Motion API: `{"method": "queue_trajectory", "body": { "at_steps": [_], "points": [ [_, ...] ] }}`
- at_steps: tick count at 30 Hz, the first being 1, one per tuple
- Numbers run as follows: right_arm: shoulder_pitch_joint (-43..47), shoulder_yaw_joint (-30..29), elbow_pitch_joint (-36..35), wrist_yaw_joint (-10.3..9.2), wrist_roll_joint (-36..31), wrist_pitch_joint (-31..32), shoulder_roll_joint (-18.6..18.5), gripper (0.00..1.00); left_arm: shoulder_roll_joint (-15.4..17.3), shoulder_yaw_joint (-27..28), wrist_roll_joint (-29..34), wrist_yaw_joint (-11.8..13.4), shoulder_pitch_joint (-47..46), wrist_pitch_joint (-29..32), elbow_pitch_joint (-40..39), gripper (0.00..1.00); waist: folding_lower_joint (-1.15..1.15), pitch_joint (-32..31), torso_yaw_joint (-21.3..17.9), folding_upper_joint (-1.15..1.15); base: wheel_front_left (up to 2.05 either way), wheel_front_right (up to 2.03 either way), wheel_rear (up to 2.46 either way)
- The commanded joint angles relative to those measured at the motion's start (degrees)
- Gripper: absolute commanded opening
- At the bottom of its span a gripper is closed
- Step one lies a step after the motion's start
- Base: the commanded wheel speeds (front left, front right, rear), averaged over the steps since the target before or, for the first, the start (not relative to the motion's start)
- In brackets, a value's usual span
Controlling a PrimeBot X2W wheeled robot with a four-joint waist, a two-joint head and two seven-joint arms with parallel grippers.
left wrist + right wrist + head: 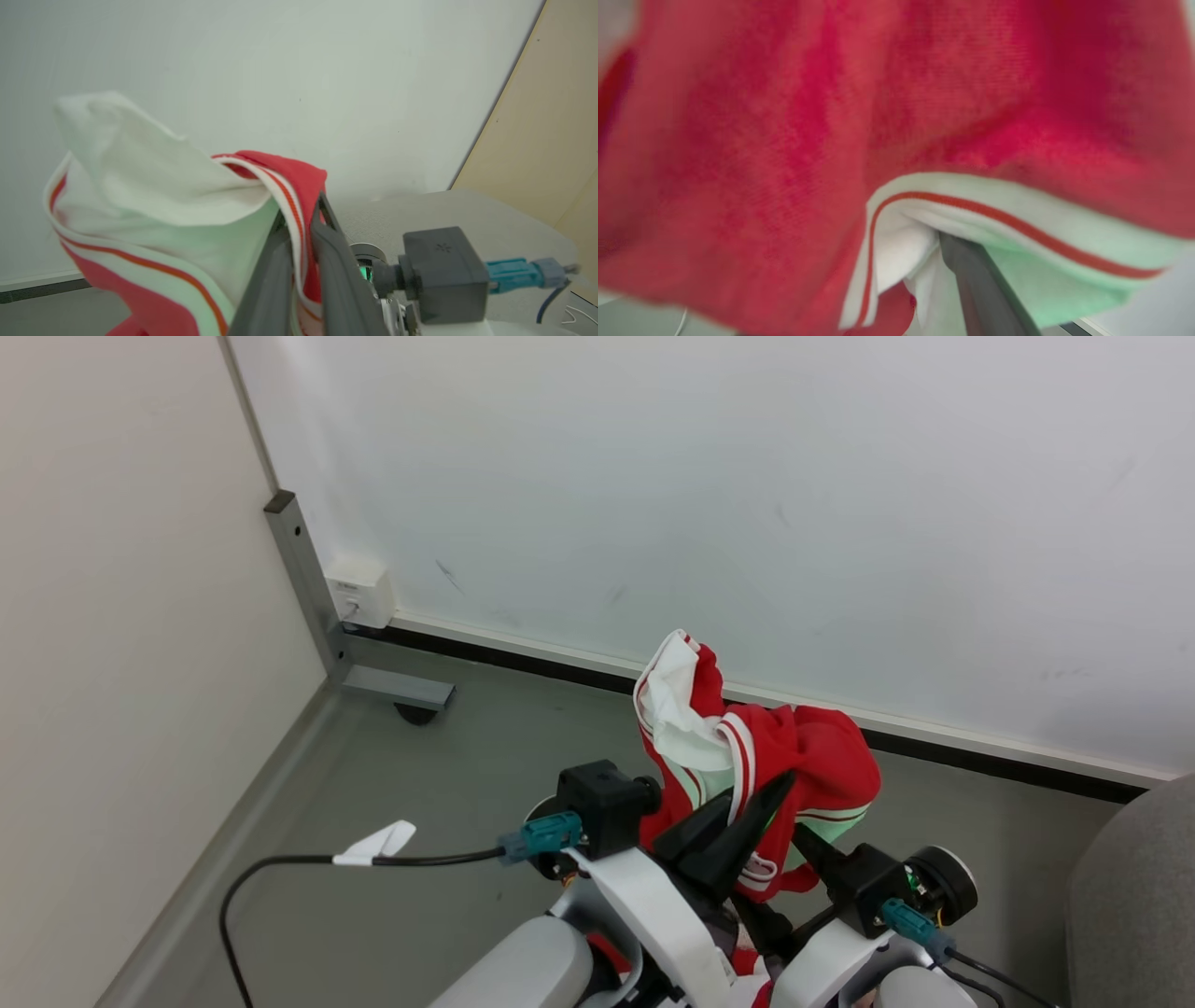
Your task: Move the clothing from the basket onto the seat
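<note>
The clothing [803,765], a red garment with white panels and striped trim, hangs lifted in front of me over the floor. My left gripper [782,782] is shut on its striped trim [299,219], and the white panel [163,196] billows to the left. My right gripper [805,840] reaches into the red fabric from the right. In the right wrist view, red cloth [784,116] drapes over the gripper and bunches against the one dark finger [976,280] that shows. The grey seat [1139,896] lies at the right edge, apart from the clothing. The basket is out of view.
A pale wall panel [747,476] stands behind, with a black strip along its base. At the left are a grey metal stand leg [392,686] on a caster and a white box [359,590]. A black cable [280,863] loops over the grey floor.
</note>
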Motion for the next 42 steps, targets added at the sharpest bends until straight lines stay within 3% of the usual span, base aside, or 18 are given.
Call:
{"method": "queue_trajectory", "body": {
  "at_steps": [1,2,14,16,18,19,20,21,22,32,42],
  "points": [
    [0.44,-0.40,-0.88,-0.12,0.00,0.02,-0.07,0.22,0.11,-0.15,-0.98,0.37,0.53,-0.10,-0.19,0.00,0.00,0.18,0.26,0.00,0.00,0.00,0.00],
    [0.58,-0.47,-1.16,-0.12,0.13,0.02,-0.07,0.00,0.11,-0.16,-1.01,0.44,0.44,-0.17,-0.12,0.00,0.00,0.22,0.31,0.00,0.00,0.00,0.00],
    [3.38,-3.64,-4.96,-0.12,2.55,0.01,-0.08,0.00,2.12,2.81,-1.25,2.53,-0.11,-2.38,3.30,0.00,0.00,0.61,-1.61,0.00,0.00,0.00,0.00],
    [3.96,-4.54,-6.11,-0.12,4.17,0.01,-0.07,0.00,2.68,3.48,-1.25,2.87,-0.07,-3.01,4.19,0.18,0.00,0.85,-2.33,0.00,0.00,0.00,0.00],
    [4.61,-5.61,-7.42,-0.12,5.58,0.01,-0.08,0.00,2.66,3.34,-1.40,2.77,0.26,-3.33,5.08,0.24,0.00,1.05,-3.07,0.00,0.00,0.00,0.00],
    [4.87,-5.99,-8.05,-0.12,6.35,0.01,-0.08,0.00,2.66,3.21,-1.23,2.58,0.36,-3.46,5.23,0.32,0.00,1.16,-3.48,0.00,0.00,0.00,0.00],
    [5.08,-6.43,-8.75,-0.12,7.23,0.01,-0.08,0.00,2.73,2.91,-0.90,2.42,0.33,-3.77,5.41,0.50,0.00,1.27,-3.90,0.00,0.00,0.00,0.00],
    [5.03,-6.76,-9.27,-0.12,7.76,0.01,-0.08,0.00,2.99,2.55,0.06,2.41,0.13,-4.22,5.63,0.83,0.00,1.38,-4.35,0.00,0.00,0.00,0.00],
    [4.96,-7.30,-9.76,-0.12,7.90,0.01,-0.08,0.00,3.08,2.04,0.59,2.25,-0.01,-4.63,5.72,1.00,0.00,1.47,-4.75,0.00,0.00,0.00,0.00],
    [4.88,-13.55,-13.61,-0.12,8.63,0.01,-1.36,0.00,3.07,-0.93,2.83,1.43,0.86,-7.68,4.74,1.00,0.00,2.47,-10.96,0.00,0.00,0.00,0.00],
    [5.59,-18.65,-17.10,-0.12,7.28,0.00,-4.69,0.00,3.78,-2.62,5.20,1.43,1.33,-9.56,4.48,1.00,0.00,3.60,-21.62,0.00,0.00,0.00,0.00]
  ]
}}
